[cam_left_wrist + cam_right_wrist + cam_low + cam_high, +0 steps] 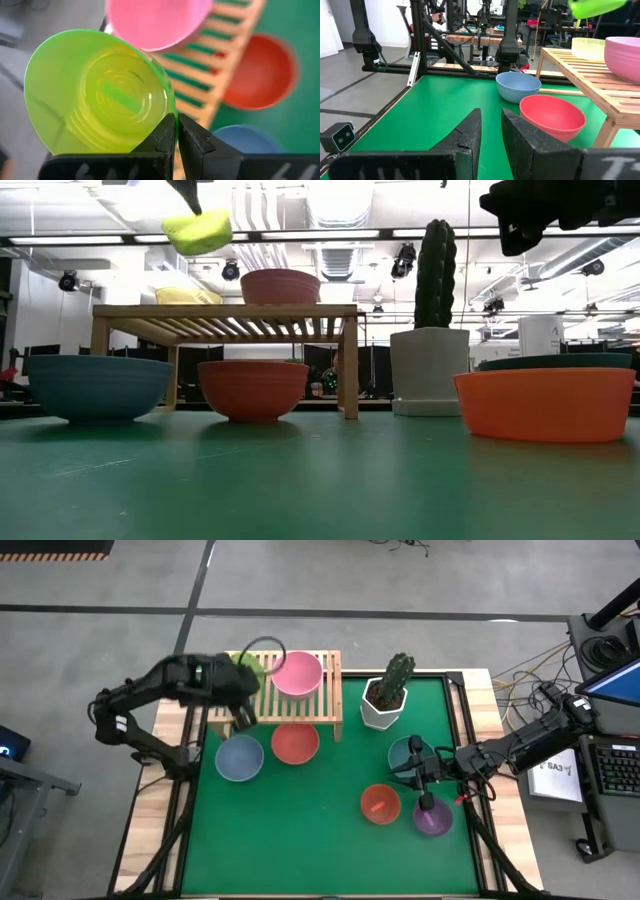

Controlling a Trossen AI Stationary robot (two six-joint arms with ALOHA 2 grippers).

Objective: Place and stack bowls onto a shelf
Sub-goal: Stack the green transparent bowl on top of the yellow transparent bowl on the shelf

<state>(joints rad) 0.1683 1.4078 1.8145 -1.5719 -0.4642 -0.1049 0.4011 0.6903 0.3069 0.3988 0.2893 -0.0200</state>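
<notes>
Right against my left wrist camera sits the lime green bowl (100, 95), its thin rim pinched between the fingers of my left hand (176, 132), which are pressed nearly together on it. From above, that left hand (238, 690) hangs over the left end of the shelf (325, 710), and the level view shows the lime bowl (197, 230) raised clear above the yellow bowl (185, 296) that sits on the slats. The pink bowl (298, 673) sits on the shelf just beside it. Below the shelf's front edge, the blue-grey bowl (239, 757) and the coral-red bowl (295, 743) wait on the green surface (300, 830).

I judge this bowl to be light, stiff plastic with a smooth, rather slippery wall. A rim pinch holds it, but it hangs tilted and could swing or slip, so I would lower it gently and let it nest into the yellow one.

My right hand (420, 772) waits over the teal bowl (402, 750), near the red-orange bowl (380, 804) and the purple bowl (433, 818); its fingers (465, 135) stand slightly spread and hold nothing
</notes>
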